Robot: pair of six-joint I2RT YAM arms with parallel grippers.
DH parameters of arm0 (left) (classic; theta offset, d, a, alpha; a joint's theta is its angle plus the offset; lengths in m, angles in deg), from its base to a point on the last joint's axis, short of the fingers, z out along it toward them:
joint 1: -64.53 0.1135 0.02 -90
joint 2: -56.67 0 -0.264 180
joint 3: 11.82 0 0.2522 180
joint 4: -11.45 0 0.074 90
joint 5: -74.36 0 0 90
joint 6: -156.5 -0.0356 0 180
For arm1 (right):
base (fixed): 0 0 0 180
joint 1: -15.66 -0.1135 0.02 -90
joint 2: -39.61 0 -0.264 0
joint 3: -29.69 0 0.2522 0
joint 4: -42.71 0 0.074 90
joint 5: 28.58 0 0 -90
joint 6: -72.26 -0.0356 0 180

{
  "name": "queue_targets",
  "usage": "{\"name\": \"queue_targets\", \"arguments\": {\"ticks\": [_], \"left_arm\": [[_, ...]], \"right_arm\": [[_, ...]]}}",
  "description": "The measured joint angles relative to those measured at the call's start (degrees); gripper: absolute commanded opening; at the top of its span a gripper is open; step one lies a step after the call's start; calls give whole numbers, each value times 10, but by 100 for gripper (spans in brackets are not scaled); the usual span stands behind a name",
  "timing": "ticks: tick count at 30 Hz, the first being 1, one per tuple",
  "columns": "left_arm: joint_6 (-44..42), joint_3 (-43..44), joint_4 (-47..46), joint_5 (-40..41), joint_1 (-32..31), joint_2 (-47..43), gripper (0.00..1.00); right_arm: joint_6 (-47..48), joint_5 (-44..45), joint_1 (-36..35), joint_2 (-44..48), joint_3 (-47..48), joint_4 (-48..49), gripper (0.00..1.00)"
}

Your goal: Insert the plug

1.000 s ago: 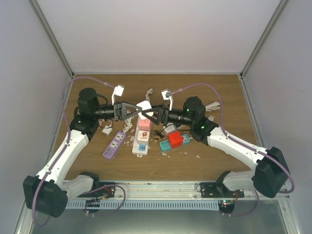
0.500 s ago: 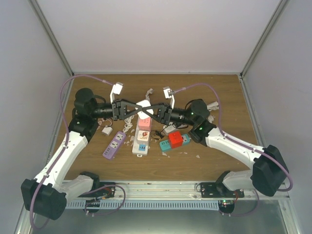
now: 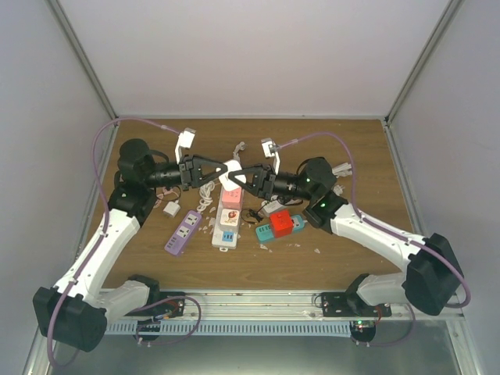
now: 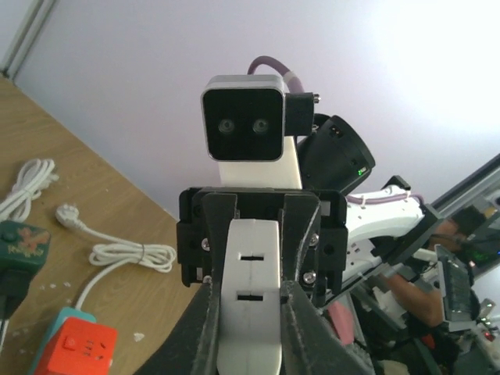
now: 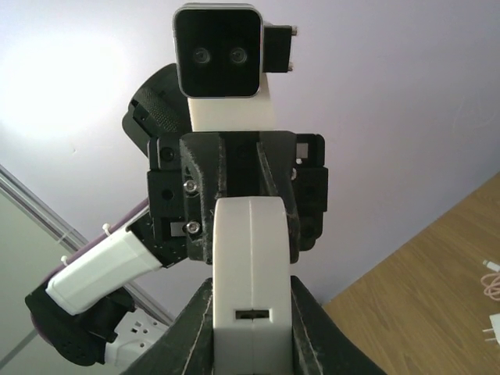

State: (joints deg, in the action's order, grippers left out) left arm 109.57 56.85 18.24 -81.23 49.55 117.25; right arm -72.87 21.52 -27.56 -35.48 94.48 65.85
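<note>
1. Grip comes first: the left gripper point(image 4: 250, 308) is clamped on the white plug point(image 4: 250, 258), whose two-slot face is turned toward that wrist's camera.
2. The right gripper point(image 5: 250, 312) straddles the same white piece from the opposite side, with its jaws opening at the flanks. I cannot tell whether this is one body or two mated halves.
3. Held by the left gripper, the plug hangs in the air over the far end of the white power strip point(image 3: 226, 228), touching nothing below. This is probably so one arm can steady it while the other re-grips or turns it.
4. Both arms reach inward and meet nose to nose above that strip.
5. A purple strip point(image 3: 180, 232) lies left of the white strip, and a teal block point(image 3: 265, 232) and a red cube point(image 3: 281, 223) lie to its right.
6. Insertion is not yet made, and my judgement is that the plug is at the orienting stage.
</note>
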Motion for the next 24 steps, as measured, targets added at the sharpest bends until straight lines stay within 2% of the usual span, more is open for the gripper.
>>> {"name": "queue_targets", "arguments": {"ticks": [2, 4, 8, 13, 19, 21, 24], "left_arm": [[-5, 5, 2, 0, 1, 2, 0], [-7, 9, 3, 2, 2, 2, 0], [-11, 10, 11, 4, 2, 3, 0], [-16, 10, 21, 9, 2, 6, 2], [-27, 15, 39, 19, 2, 6, 47], [-47, 26, 75, 43, 2, 7, 56], [-85, 54, 148, 113, 2, 9, 64]], "right_arm": [[2, -5, 2, -5, 9, -1, 34], [2, -9, -1, -16, 18, 0, 34], [0, -15, -11, -42, 24, 4, 27], [-4, -20, -12, -44, 24, 10, 12], [2, -7, -13, -44, 25, 0, 1], [12, 14, -14, -44, 28, -31, 0], [29, 57, -15, -45, 45, -99, 0]]}}
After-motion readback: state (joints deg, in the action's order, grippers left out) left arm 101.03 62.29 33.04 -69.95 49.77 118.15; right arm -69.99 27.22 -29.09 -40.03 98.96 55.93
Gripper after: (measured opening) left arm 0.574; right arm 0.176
